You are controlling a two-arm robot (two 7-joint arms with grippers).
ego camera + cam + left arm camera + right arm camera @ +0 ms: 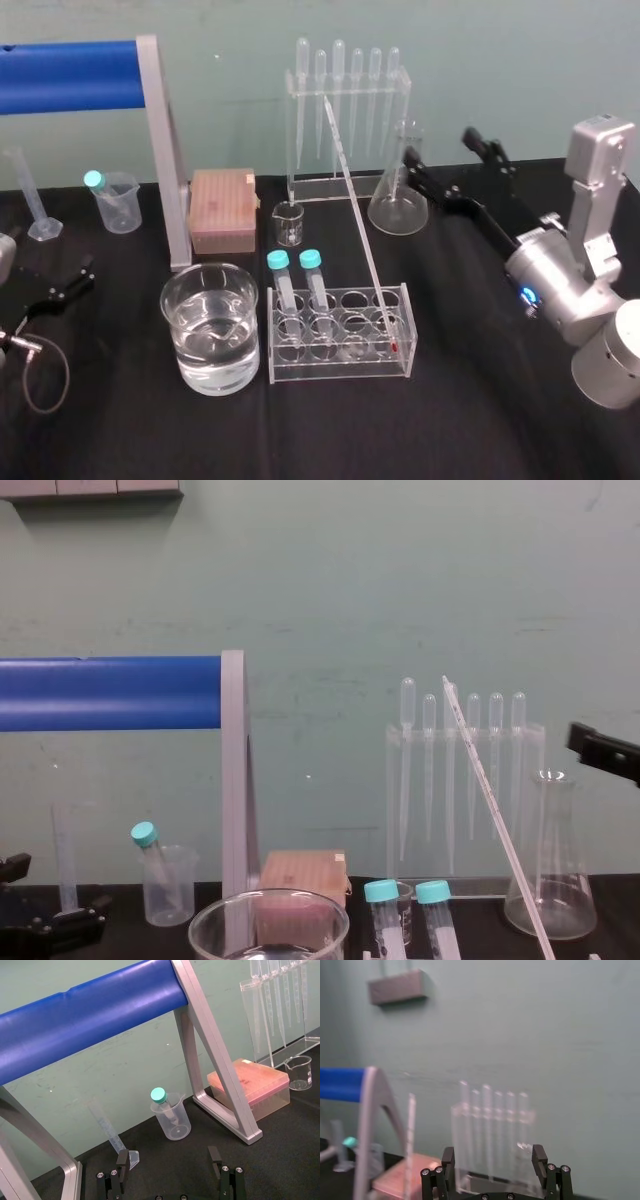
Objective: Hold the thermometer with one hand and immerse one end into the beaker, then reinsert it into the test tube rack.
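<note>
Soft, even light fell from above, leaving the pale green wall [320, 600] uniformly bright and the black tablecloth [480, 420] dull and dark. White glints sat on the thick rim of the wide clear glass beaker [168, 310]. A blue ring light [527, 296] glowed on the right arm's silver wrist. A faint shadow lay beneath the grey wall-mounted block [397, 986].

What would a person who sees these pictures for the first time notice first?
The long thin thermometer leans out of the clear rack at the table's middle, with the wide beaker of water just left of it. Then the thick blue bar at upper left, and the open right claw raised at the right near the flask; the left claw rests at the left edge.
</note>
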